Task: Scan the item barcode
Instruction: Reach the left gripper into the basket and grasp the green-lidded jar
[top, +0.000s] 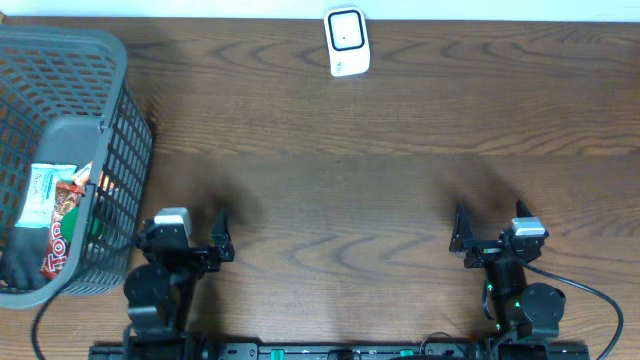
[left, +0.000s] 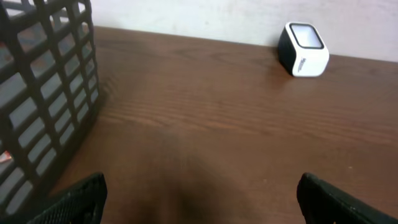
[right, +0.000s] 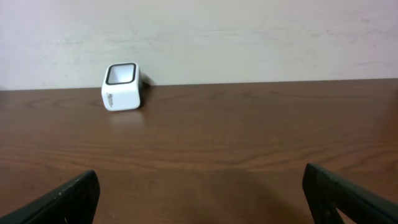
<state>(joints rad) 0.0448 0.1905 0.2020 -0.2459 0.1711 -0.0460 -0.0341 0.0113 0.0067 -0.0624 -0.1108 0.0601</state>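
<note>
Bench (top: 400, 120): dark wood grain, with a pale wall (right: 249, 31) behind its far edge.

Scanner (top: 347, 42): small white unit with a dark window on its upper face. It stands at the far edge, about mid-width, apart from everything else. The left wrist view has it far and to the right (left: 303, 50), the right wrist view far and to the left (right: 122, 87).

Basket (top: 120, 150): grey plastic lattice at the left end of the bench. Inside lie a red packet (top: 68, 225) with white lettering and a pale packet (top: 42, 190), touching side by side against the near right wall. Which one carries the barcode cannot be told. A dark shape sits beside them; its nature is unclear.

Left gripper (top: 186, 240): at the near edge, just right of the basket, fingers spread wide with nothing between them.

Right gripper (top: 497, 240): at the near edge on the right, well apart from basket and scanner, fingers likewise spread wide and holding nothing
</note>
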